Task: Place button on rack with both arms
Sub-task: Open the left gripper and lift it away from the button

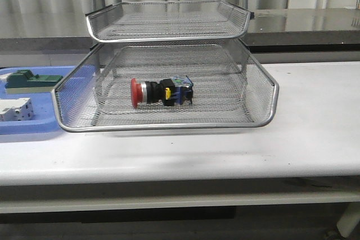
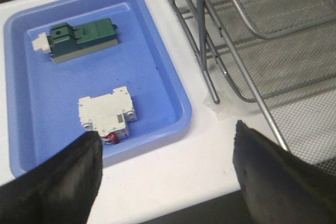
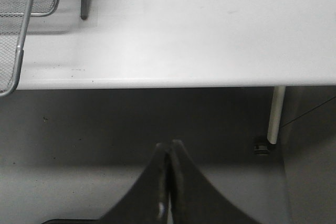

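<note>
The button (image 1: 161, 92), with red cap, black body and yellow and blue end, lies on its side in the lower visible tier of the silver wire-mesh rack (image 1: 264, 117). No arm shows in the front view. My left gripper (image 2: 167, 153) is open and empty, above the table's front edge between the blue tray and the rack (image 2: 231, 72). My right gripper (image 3: 169, 148) is shut and empty, held off the table's front edge over the floor, to the right of the rack (image 3: 21, 51). The button is hidden in both wrist views.
A flat blue tray (image 1: 34, 130) at the left holds a green-and-beige block (image 1: 31, 81) and a white breaker-like block (image 1: 14, 109); both also show in the left wrist view (image 2: 81, 40) (image 2: 106, 115). A table leg (image 3: 274, 115) stands at the right.
</note>
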